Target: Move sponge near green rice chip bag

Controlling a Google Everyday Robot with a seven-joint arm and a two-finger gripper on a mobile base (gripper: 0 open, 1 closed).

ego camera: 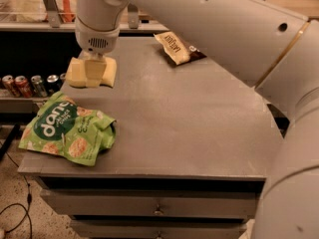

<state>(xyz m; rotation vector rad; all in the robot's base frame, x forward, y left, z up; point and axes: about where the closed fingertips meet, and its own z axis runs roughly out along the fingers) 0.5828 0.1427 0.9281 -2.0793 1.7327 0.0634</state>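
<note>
The pale yellow sponge (107, 72) is at the left edge of the grey table (189, 118), under my gripper (93, 73). The gripper comes down from above on the big white arm and is opening over the sponge, covering its middle. The green rice chip bag (67, 133) lies crumpled at the table's front left corner, a short way in front of the sponge and apart from it.
A brown-and-cream snack bag (174, 48) lies at the back of the table. Several soda cans (30, 85) stand on a low shelf to the left. Drawers (154, 208) sit under the tabletop. My arm (224, 34) spans the right side.
</note>
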